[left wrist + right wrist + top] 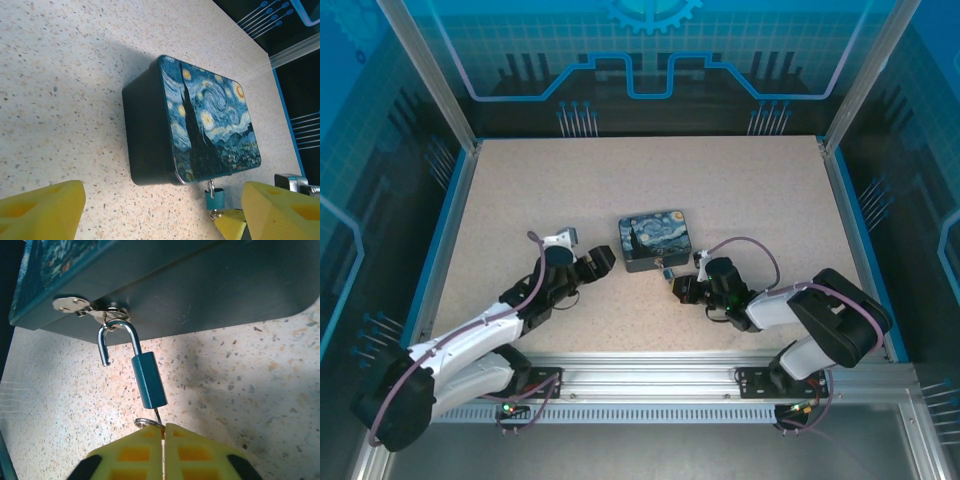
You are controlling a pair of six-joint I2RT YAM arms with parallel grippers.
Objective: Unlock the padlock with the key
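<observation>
The small teal padlock (pixel 149 380) hangs from the hasp (pixel 75 305) on the front of the starry-night tin (pixel 175 285). Its silver shackle (pixel 117 335) is sprung open, one end free. The thin key (pixel 159 417) sits in the bottom of the lock body, its ring (pixel 146 423) against my right gripper (pixel 164 427), which is shut on the key. From above, that gripper (pixel 680 285) is just front-right of the padlock (pixel 666 271). My left gripper (pixel 603 262) stands open at the tin's left side, nothing between its yellow fingers (pixel 40 210). The padlock (pixel 214 199) also shows below the tin's corner.
The tin (pixel 655 240) lies flat near the middle of the speckled table (pixel 650 180). Blue walls and aluminium posts (pixel 445 110) ring the table. A metal rail (pixel 650 375) runs along the near edge by the arm bases.
</observation>
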